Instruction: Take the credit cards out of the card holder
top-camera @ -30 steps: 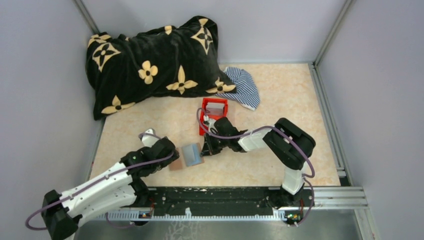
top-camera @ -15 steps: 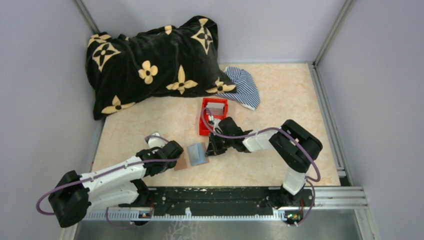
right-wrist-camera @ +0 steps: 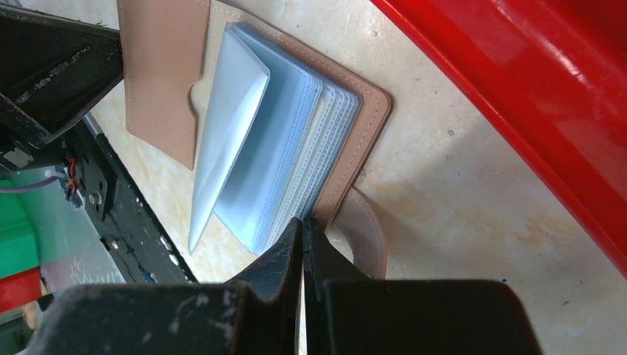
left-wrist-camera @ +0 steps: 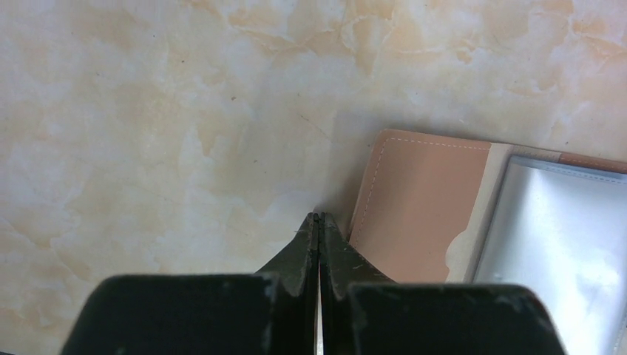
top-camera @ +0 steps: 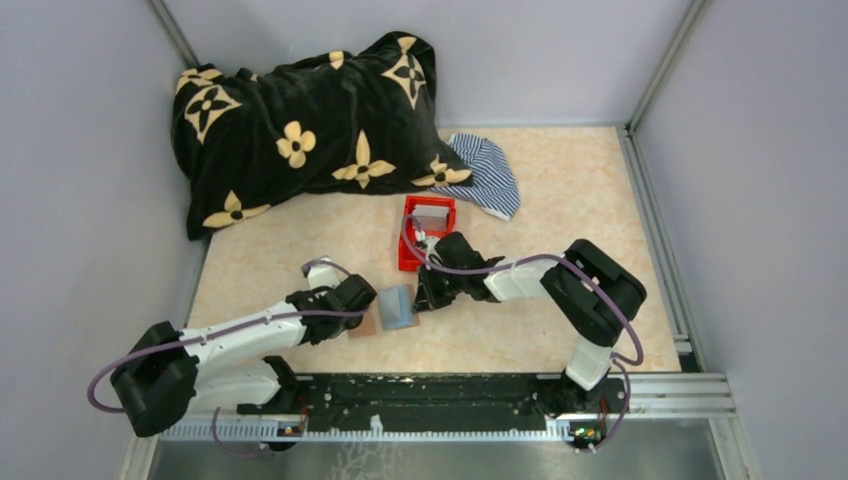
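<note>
Nearing card holder [left-wrist-camera: 414,200], left fingers [left-wrist-camera: 309,240] newly shut

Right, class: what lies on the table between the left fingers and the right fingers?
The open card holder lies between the left fingers and the right fingers, both shut at its edges; the top view shows this.

The card holder [left-wrist-camera: 414,207] runs off the left wrist view's edge; the red bin [right-wrist-camera: 547,89] is out of that view.

Beige marbled table [top-camera: 560,190] carries: black flower-print blanket [top-camera: 300,120] far left, striped cloth [top-camera: 488,172] touching it, red bin [top-camera: 430,201] mid-table, card holder [top-camera: 392,308] (lying open) nearer the front.
</note>
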Controlling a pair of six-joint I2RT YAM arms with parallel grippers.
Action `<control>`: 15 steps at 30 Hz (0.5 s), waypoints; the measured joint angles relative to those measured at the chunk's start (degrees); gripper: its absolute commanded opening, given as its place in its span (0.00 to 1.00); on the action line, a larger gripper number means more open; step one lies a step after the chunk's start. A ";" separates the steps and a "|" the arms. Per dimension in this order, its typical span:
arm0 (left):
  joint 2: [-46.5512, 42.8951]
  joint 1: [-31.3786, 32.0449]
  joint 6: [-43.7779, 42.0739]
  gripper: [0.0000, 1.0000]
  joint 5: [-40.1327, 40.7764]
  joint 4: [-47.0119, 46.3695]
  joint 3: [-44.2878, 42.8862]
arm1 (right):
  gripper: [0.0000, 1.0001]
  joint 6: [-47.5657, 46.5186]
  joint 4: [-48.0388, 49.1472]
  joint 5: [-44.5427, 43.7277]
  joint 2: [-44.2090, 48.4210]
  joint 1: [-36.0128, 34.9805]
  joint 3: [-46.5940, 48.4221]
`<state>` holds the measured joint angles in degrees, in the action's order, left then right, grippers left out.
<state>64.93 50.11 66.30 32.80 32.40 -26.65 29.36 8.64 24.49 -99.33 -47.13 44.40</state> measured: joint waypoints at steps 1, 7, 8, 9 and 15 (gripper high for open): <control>0.33 0.00 -0.37 0.00 0.02 -0.04 -0.17 | 0.00 0.00 -0.04 0.02 0.00 0.00 0.00; 4.00 0.00 -2.36 0.00 0.72 0.24 -2.40 | 0.00 -0.20 -1.22 -0.22 0.26 -0.20 0.48; 4.46 0.00 -2.73 0.00 0.83 0.24 -2.67 | 0.00 -0.28 -1.62 -0.42 0.31 -0.31 0.61; 4.76 0.00 -2.97 0.00 0.90 0.20 -2.84 | 0.00 -0.28 -1.77 -0.48 0.37 -0.44 0.70; 5.79 0.00 -4.15 0.00 1.05 0.00 -3.45 | 0.00 -0.24 -2.49 -0.59 0.72 -1.14 0.74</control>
<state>70.72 50.11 62.15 33.85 32.40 -30.11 29.12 6.15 23.90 -98.61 -48.27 45.15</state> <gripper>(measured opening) 0.005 0.004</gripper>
